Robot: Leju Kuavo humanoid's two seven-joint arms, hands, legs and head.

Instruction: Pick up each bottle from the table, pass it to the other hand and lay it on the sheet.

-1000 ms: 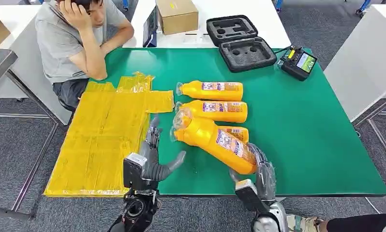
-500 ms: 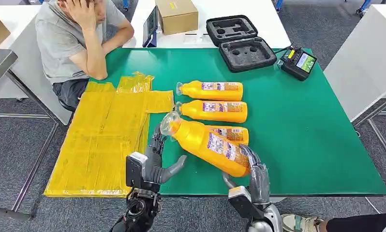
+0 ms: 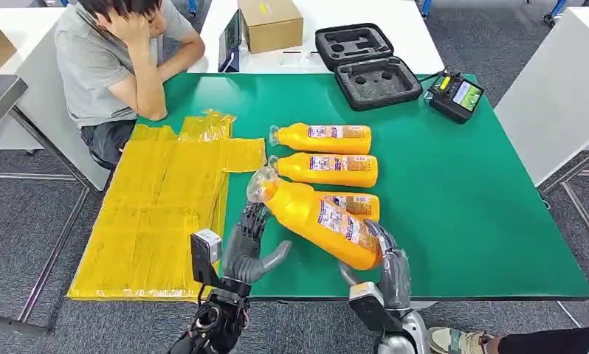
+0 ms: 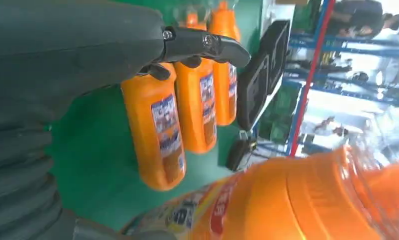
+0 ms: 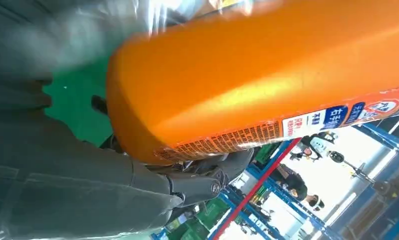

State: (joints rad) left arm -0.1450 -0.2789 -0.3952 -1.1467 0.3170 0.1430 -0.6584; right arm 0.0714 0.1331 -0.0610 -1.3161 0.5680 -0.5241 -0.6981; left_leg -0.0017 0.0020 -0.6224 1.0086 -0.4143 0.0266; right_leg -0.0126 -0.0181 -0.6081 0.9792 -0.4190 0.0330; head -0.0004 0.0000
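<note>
The right hand [image 3: 390, 267] grips the big bottle [image 3: 317, 220] only at its bottom, so it could slip before the left hand [image 3: 249, 247], its fingers [image 3: 253, 221] spread with nothing in them, grabs it.

It looked like a robotics lab or workshop; a green-topped counter [image 3: 461, 192] stood among white tables on grey carpet; an open foam-lined equipment case [image 3: 367, 65], a handheld controller [image 3: 456, 95] and a cardboard box [image 3: 270, 23] lay about; blue metal racking [image 4: 307, 85] lined the background.
</note>
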